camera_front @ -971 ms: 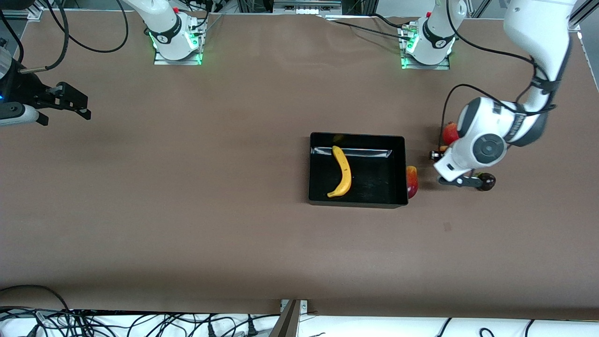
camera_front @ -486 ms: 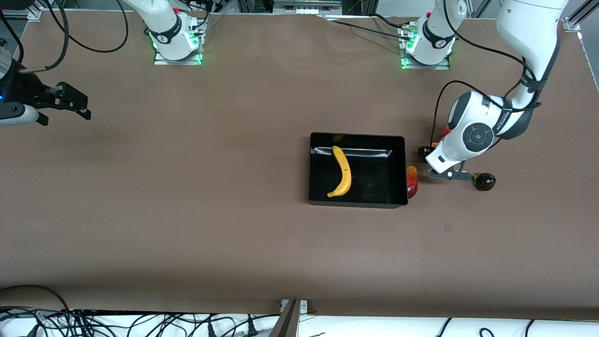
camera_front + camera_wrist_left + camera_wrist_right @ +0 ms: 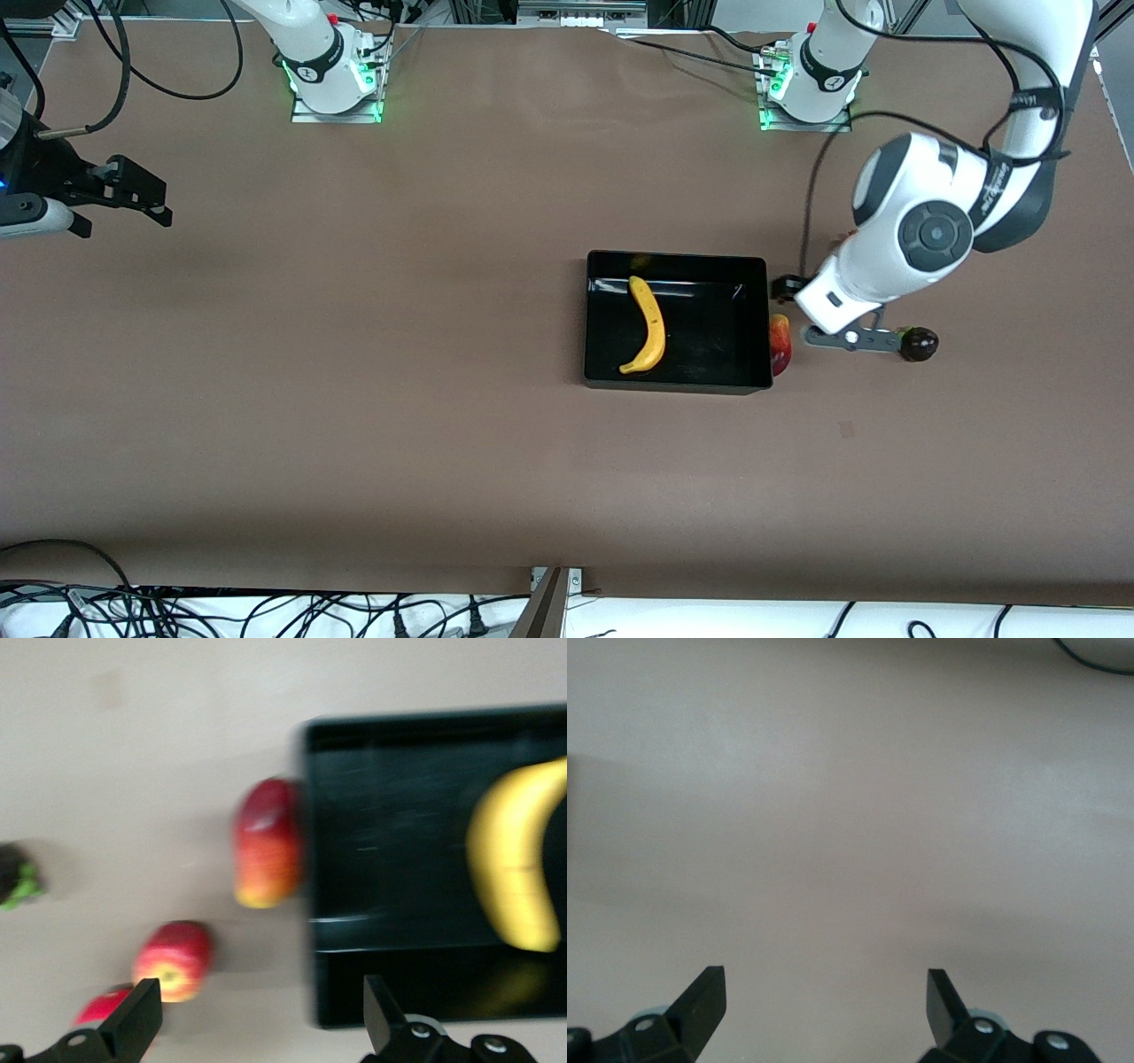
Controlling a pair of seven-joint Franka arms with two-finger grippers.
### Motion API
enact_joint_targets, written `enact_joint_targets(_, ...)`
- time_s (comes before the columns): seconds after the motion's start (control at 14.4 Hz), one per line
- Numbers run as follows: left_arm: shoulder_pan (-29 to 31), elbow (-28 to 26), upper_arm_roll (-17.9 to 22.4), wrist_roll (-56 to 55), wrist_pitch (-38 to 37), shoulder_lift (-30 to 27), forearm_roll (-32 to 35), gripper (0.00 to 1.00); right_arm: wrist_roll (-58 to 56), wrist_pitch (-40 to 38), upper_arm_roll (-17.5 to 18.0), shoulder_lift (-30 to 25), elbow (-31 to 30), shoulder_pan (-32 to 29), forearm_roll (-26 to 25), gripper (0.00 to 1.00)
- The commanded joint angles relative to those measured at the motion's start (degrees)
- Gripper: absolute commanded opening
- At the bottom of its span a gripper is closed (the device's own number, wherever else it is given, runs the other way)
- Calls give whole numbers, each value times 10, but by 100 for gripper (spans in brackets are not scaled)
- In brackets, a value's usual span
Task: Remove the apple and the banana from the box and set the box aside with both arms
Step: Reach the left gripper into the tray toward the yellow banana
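Black tray [image 3: 675, 379] holds banana [image 3: 649, 324]; mango [image 3: 780, 344] touches its wall at the left arm's end; apple [image 3: 174, 959], purple fruit [image 3: 919, 343] nearby on worktop.

Wide brown table [image 3: 399, 425] under even light, tangled black cables [image 3: 266, 611] along its near edge.

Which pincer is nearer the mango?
Left. The left pincer hangs open right by the mango beside the black tray; the right pincer waits open at the right arm's table end.

Even overhead light, left wrist view motion-blurred
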Motion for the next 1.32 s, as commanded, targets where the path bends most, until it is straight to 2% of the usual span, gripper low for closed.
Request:
enact_joint_targets(0.0, -58, 66, -6, -25, -11, 78, -14, 100, 1, -4, 2, 2, 9, -3, -1, 100)
enact_joint_targets(0.21, -119, 93, -4, -70, 4, 144, -7, 100, 1, -3, 2, 2, 9, -2, -1, 100)
enact_joint_targets(0.35, -122, 79, -4, -79, 81, 173, -7, 100, 1, -3, 2, 2, 9, -2, -1, 100)
enact_joint_targets(0.56, -146, 76, 0, -118, 133, 213, 5, 100, 1, -4, 2, 2, 9, -2, -1, 100)
enact_joint_targets(0.76, -160, 75, -2, -180, 150, 235, 73, 100, 1, -4, 2, 2, 9, -2, -1, 100)
enact_joint_targets(1.18, -168, 65, 0, -194, 164, 253, 81, 100, 1, -4, 2, 2, 9, -2, -1, 100)
enact_joint_targets(1.25, -168, 65, 0, -194, 164, 254, 81, 84, 1, -4, 2, 2, 9, -2, -1, 100)
